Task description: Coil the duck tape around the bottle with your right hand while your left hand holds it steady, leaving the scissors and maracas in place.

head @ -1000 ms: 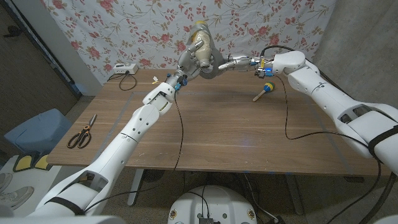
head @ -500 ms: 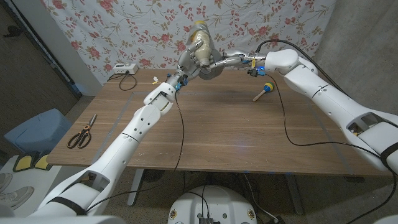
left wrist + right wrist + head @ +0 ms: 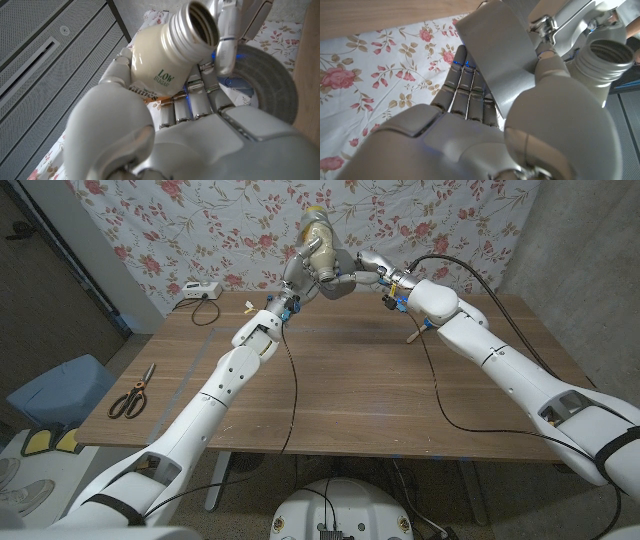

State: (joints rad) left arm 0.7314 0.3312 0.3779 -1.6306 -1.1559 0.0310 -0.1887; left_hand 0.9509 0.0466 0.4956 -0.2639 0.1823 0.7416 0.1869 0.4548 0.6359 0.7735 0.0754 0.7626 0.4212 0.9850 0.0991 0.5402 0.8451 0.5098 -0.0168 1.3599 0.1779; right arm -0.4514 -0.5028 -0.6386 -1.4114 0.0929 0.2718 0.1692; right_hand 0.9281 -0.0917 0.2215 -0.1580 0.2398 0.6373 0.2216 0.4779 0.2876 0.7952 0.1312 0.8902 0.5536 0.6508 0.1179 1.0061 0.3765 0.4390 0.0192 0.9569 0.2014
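Black-handled scissors [image 3: 131, 395] lie far left of the bottle [image 3: 317, 242], which the left hand [image 3: 303, 268] grips aloft; the right hand [image 3: 362, 268], clutching the grey tape roll [image 3: 270, 90], has swung closer around the bottle, so coiling continues; maraca [image 3: 412, 335] undisturbed

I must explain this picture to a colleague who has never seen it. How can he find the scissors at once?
Start at the wooden table and go to its near corner on the robot's left side. The scissors lie flat there, by themselves, far from both hands. Their black handles and shut blades tell them apart from the white device at the far edge.
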